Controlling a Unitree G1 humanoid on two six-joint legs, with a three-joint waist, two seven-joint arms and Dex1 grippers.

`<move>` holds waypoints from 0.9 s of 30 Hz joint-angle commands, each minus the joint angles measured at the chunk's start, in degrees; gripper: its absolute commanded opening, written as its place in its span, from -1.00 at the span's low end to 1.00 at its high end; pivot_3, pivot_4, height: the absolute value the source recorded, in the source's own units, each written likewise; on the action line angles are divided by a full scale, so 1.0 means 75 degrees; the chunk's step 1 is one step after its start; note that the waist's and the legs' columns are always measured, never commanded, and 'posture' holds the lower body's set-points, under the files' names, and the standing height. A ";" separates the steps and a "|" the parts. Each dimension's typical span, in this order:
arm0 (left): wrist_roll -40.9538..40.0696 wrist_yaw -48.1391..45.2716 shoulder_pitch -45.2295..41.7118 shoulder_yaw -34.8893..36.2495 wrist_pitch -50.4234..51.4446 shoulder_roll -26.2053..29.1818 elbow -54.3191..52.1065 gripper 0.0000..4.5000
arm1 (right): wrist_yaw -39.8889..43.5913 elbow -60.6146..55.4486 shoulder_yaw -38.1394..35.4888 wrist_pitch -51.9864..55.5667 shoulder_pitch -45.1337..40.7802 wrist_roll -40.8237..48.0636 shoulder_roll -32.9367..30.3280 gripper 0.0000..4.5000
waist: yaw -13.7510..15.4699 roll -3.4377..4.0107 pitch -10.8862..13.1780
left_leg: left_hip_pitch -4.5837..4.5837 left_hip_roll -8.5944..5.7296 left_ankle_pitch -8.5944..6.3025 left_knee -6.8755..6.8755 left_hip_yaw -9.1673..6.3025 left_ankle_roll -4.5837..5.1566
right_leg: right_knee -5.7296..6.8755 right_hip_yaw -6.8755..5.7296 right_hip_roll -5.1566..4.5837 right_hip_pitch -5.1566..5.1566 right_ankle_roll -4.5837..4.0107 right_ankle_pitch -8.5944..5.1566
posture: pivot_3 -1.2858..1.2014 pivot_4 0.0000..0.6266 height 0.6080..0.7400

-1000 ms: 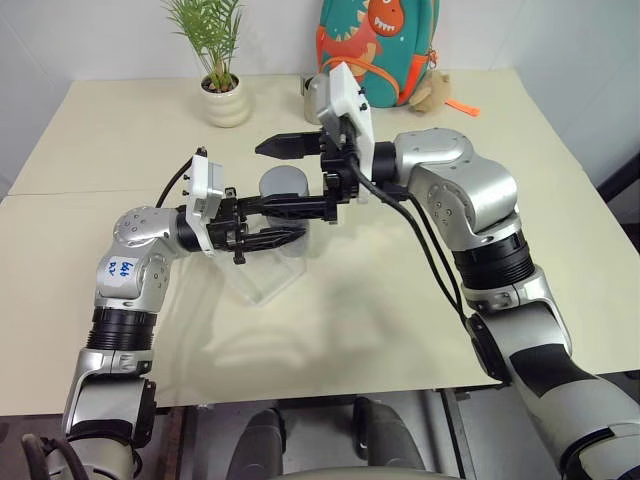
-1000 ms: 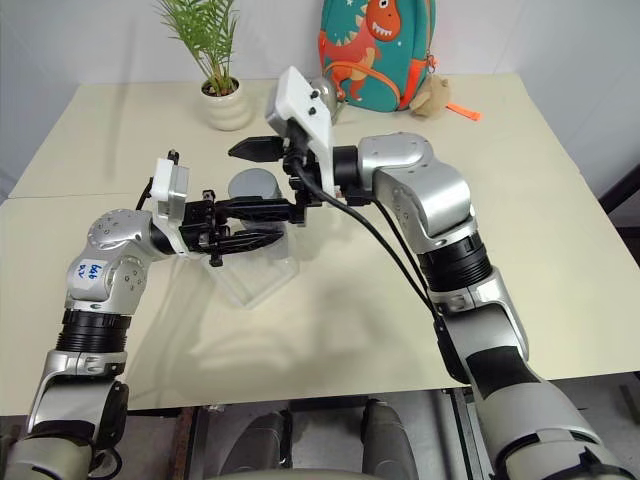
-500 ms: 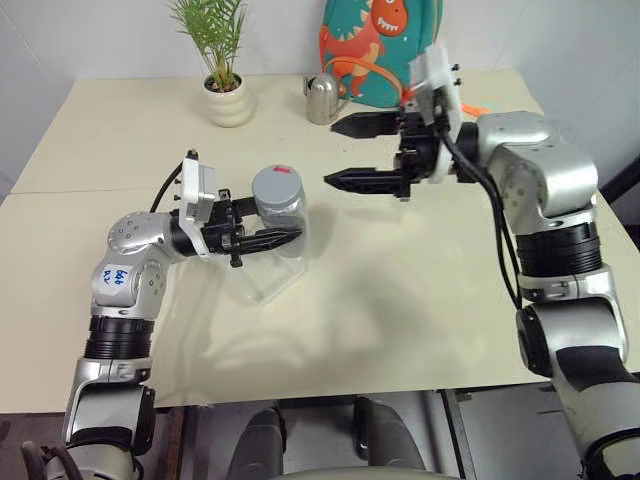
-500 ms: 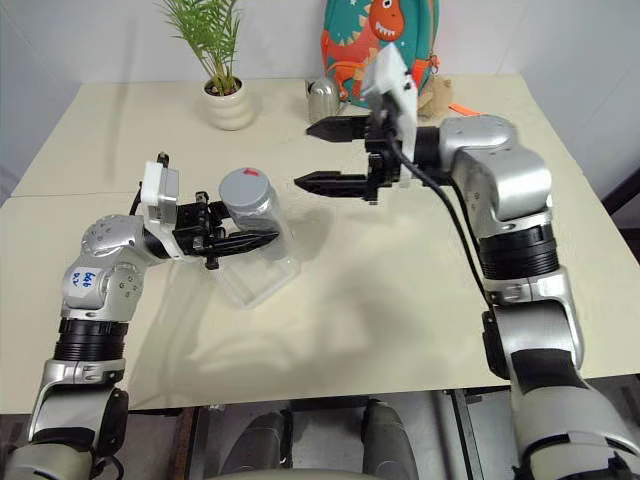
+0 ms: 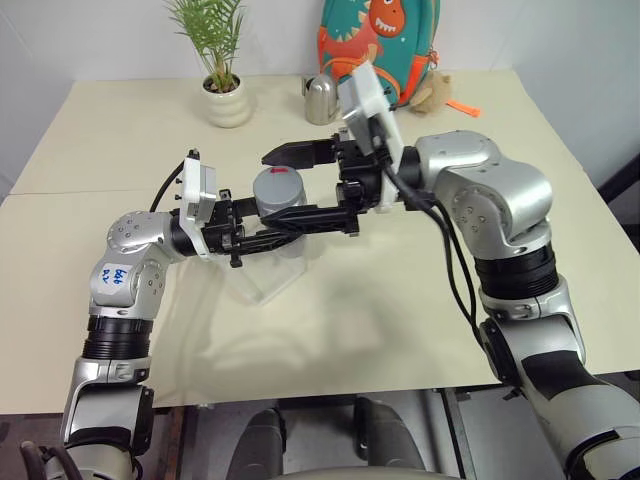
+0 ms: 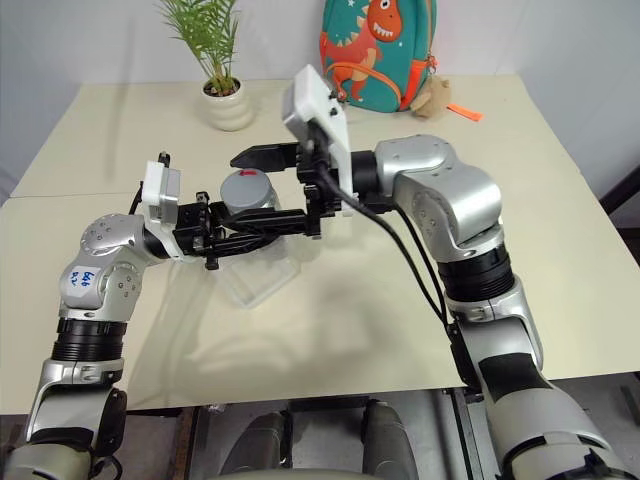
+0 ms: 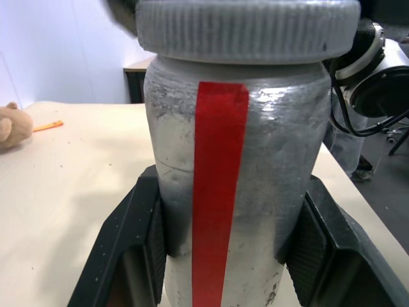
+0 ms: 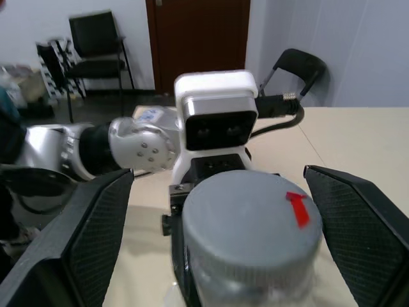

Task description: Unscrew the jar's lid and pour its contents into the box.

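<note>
Lid (image 8: 252, 217), grey, round and ribbed with a red mark, sits between the right gripper's (image 5: 300, 186) wide-open black fingers, not yet touched. Left gripper (image 5: 262, 238) clamps the upright shiny silver jar (image 7: 230, 192), red stripe down its side, above the clear plastic box (image 5: 262, 285) on the table.

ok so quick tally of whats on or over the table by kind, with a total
jars: 1, the jar with the lid on, in the left gripper
boxes: 1, the box
potted plants: 1, the potted plant
watering cans: 1, the small steel can
backpacks: 1, the dinosaur backpack
plush toys: 1, the plush toy
total: 6
</note>
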 commanded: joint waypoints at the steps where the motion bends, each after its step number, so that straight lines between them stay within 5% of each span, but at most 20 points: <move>1: -0.0018 -0.0049 -0.0146 0.0018 -0.0042 0.0030 -0.0077 -0.11 | -0.0257 0.0207 0.0094 -0.0418 -0.0233 -0.0374 0.0153 0.99 | -0.0005 0.0000 0.0000 | 0.0000 -0.0001 0.0000 0.0002 0.0000 0.0000 | -0.0001 0.0001 0.0000 0.0001 0.0001 0.0001 | 0.03 -0.52 1.00; 27: -0.0041 -0.0116 -0.0077 0.0004 -0.0055 0.0081 -0.0113 -0.11 | 0.0366 0.0592 -0.0478 -0.0728 -0.0111 -0.0207 -0.0428 0.99 | -0.0040 0.0000 0.0000 | 0.0001 0.0000 -0.0005 -0.0003 0.0001 0.0007 | -0.0005 0.0003 0.0002 -0.0001 0.0001 0.0001 | 0.03 -0.52 1.00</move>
